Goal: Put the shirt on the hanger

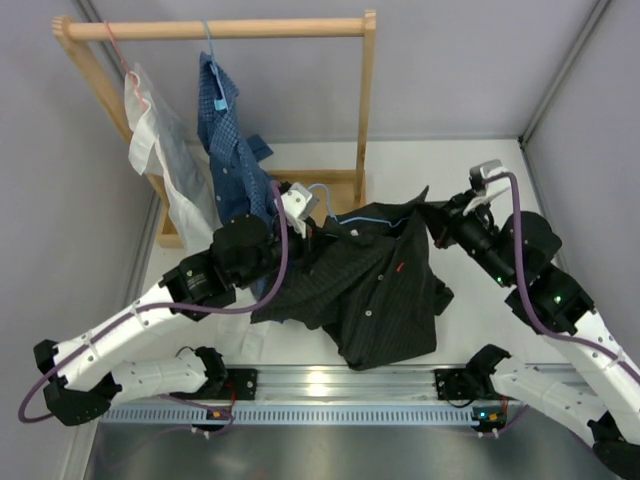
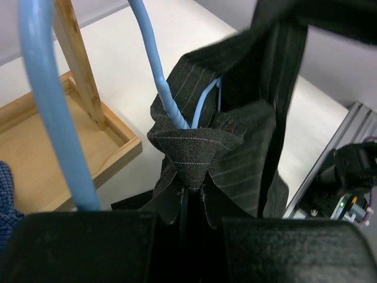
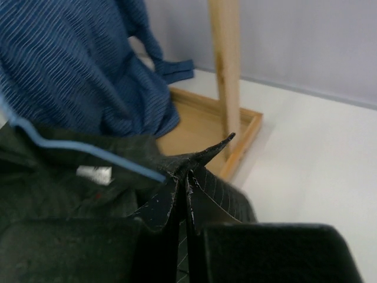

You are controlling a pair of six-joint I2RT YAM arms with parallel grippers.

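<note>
White table [image 1: 470, 170] below, left gripper [image 2: 187, 200] and right gripper [image 3: 181, 199] both pinch the shirt [image 1: 370, 290] stretched between them, hanger [image 2: 160, 79] poking in at its 11 o'clock, so 1 uneven tug could pop it out.

The top camera sits high up, behind the robot's arms [image 1: 150, 310], and looks down at the whole table [image 1: 420, 160]. The wooden rack [image 1: 368, 100] stands at the far back. From that far away, everything looks small.

The left wrist camera rides on the left gripper [image 2: 188, 224] and looks out along it. It is very close to the black shirt [image 2: 235, 147] and the light-blue hanger [image 2: 50, 118].

The right wrist camera rides on the right gripper [image 3: 182, 197]. It is also very close to the black shirt, and it faces the rack and the blue checked shirt [image 3: 76, 65].

All three views show the black shirt, the hanger and the bottom of the rack.
</note>
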